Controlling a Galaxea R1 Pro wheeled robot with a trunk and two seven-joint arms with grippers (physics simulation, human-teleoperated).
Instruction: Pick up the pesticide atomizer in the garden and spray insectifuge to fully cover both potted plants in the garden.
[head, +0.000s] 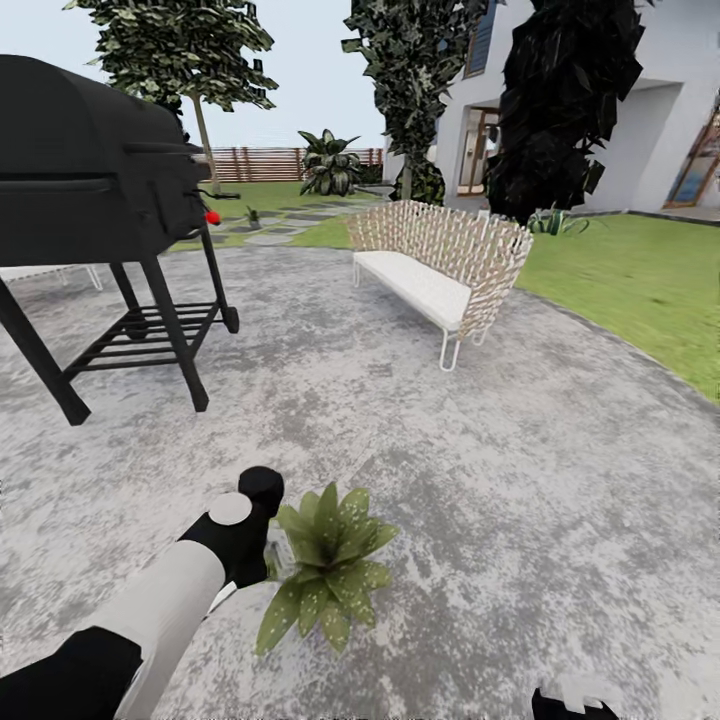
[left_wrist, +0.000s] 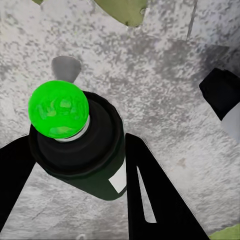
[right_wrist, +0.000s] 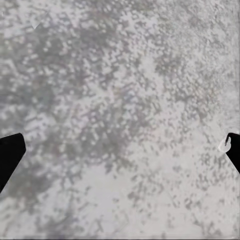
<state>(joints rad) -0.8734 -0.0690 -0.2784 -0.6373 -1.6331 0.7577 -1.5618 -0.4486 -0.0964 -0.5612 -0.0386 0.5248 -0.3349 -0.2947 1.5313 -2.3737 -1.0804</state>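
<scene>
On grey patio (head: 420, 420), left gripper (left_wrist: 75, 165) clamps green-capped dark atomizer (left_wrist: 95, 155).

Bare grey patio (head: 480, 480) lies open to the right of and beyond the potted plant (head: 328, 565). The grill (head: 95, 190) blocks the far left, the white sofa (head: 440, 270) stands well ahead. The plant's leaves crowd the left end effector (head: 268, 555).

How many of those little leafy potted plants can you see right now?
2. One potted plant sits on the grey patio right beside the left gripper, which holds the pesticide atomizer. A second plant is far off by the stepping stones.
</scene>
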